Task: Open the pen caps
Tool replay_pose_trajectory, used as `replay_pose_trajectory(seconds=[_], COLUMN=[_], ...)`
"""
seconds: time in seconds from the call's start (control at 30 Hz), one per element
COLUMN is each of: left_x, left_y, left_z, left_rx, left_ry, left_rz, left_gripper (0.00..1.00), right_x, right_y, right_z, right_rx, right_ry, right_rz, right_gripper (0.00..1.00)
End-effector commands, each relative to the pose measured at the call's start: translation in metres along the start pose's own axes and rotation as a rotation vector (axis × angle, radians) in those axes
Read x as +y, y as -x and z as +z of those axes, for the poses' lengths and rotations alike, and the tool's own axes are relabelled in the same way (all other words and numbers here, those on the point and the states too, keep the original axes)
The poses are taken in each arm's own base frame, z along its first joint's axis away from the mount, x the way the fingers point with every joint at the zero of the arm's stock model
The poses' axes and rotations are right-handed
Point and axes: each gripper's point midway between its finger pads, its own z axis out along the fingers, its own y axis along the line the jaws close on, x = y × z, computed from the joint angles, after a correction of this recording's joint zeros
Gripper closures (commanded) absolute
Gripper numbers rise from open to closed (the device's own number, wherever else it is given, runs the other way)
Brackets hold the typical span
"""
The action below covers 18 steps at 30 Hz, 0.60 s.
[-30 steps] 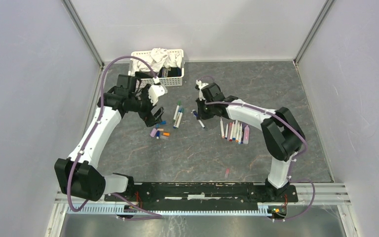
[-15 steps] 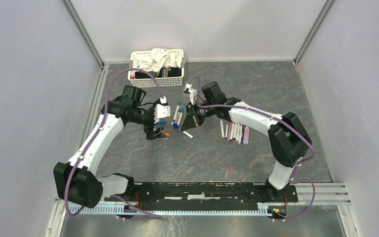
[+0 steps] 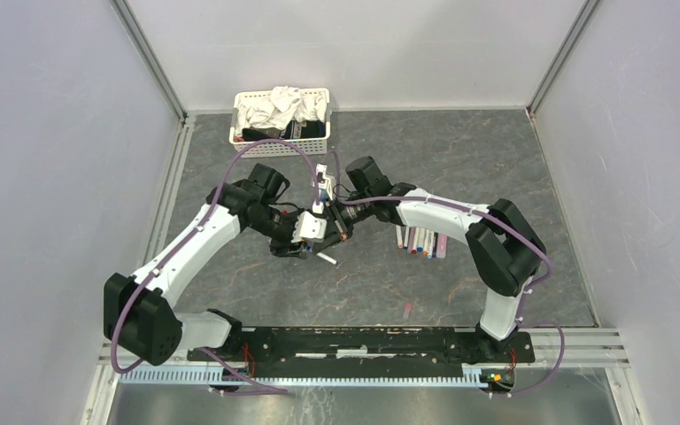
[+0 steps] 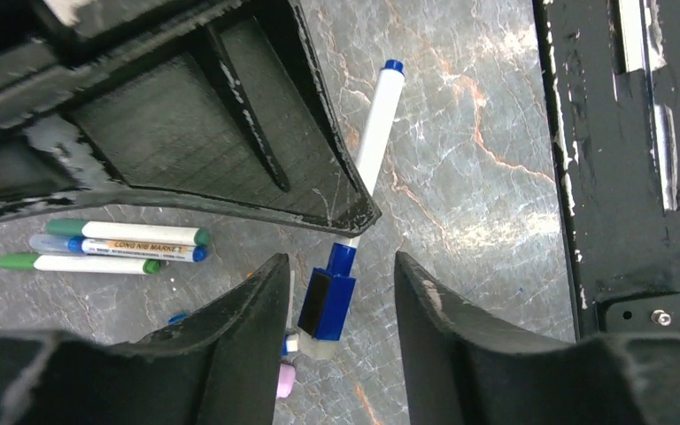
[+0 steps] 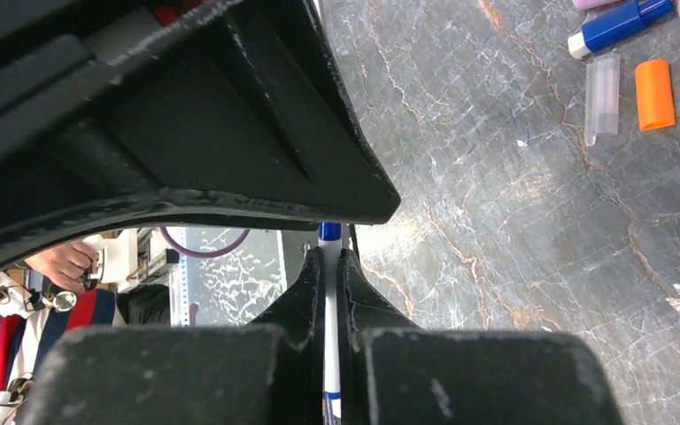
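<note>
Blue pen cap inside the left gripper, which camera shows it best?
The left wrist view. The blue pen cap sits clear inside the open left gripper, on the white pen. The right wrist view shows only a blue sliver, possibly it, past the shut right gripper. In the top view the two grippers hide it.

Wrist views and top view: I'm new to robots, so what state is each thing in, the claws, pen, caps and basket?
left gripper: open, either side of the blue cap.
right gripper: shut on the pen.
blue cap: on the pen, not pinched yet.
orange cap: off, loose on the table.
basket: full of cloths.
</note>
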Motion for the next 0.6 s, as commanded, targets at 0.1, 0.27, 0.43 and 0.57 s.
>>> replay_pose_trajectory(seconds=[0.1,0.27,0.43,0.57], left_x=[-0.001,-0.001,0.001,0.004], left_y=[-0.010,-0.011,-0.009,-0.009], left_z=[0.002,0.005,0.005,0.003], left_rx=[0.057,0.068,0.064,0.075], left_ry=[-0.021,-0.032,-0.030,-0.023], left_rz=[0.044,0.045,0.035,0.037], left_gripper=[0.58,0.81,0.98,0.98], right_x=[0.016,0.016,0.014,0.011], right_y=[0.023,0.020,0.008,-0.001], right_z=[-0.001,0.001,0.008,0.009], right_rx=[-0.036,-0.026,0.018,0.046], right_ry=[0.063,0.071,0.074,0.074], right_rz=[-0.060,-0.053,-0.046,-0.045], right_gripper=[1.00,0.96,0.74,0.77])
